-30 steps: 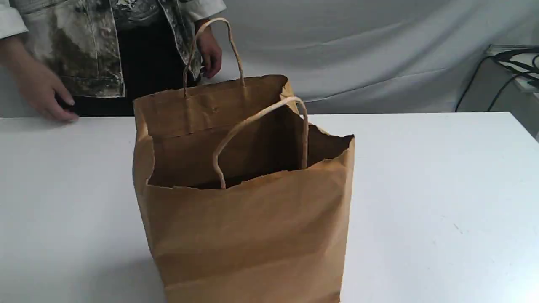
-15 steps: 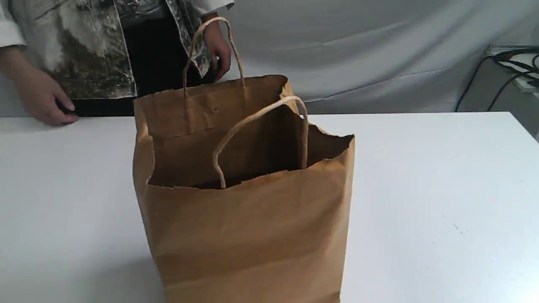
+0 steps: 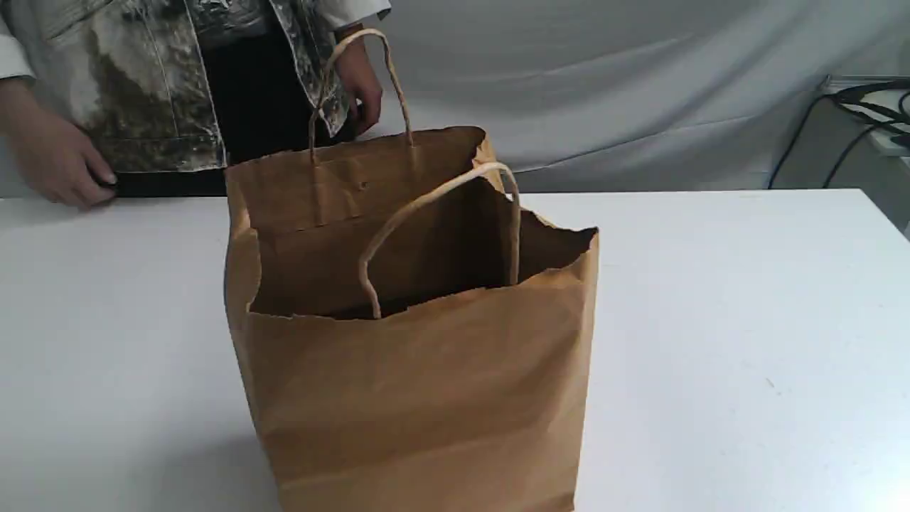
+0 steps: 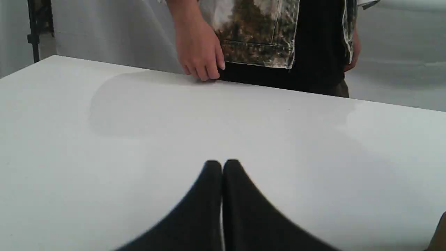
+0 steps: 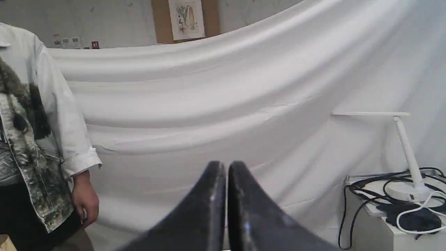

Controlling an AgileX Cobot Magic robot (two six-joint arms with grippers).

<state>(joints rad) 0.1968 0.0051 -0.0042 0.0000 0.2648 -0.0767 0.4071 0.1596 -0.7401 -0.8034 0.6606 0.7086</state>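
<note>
A brown paper bag (image 3: 419, 370) stands upright and open on the white table (image 3: 725, 320), its two twisted-paper handles (image 3: 437, 206) raised; its inside is dark. Neither gripper shows in the exterior view. In the left wrist view my left gripper (image 4: 222, 165) is shut, empty, low over bare tabletop (image 4: 104, 139), with a sliver of the bag (image 4: 439, 233) at the frame edge. My right gripper (image 5: 226, 166) is shut and empty, facing the white backdrop cloth (image 5: 244, 104), touching nothing.
A person in a patterned jacket (image 3: 142, 78) stands behind the table's far left edge, one hand (image 3: 57, 163) resting on the table, the other hand (image 3: 359, 82) behind the bag. A side stand with black cables (image 3: 871, 107) and a white lamp (image 5: 406, 157) sits at the right.
The person's hand on the table slid slightly left and the body shifted a little. The bag has not moved.
</note>
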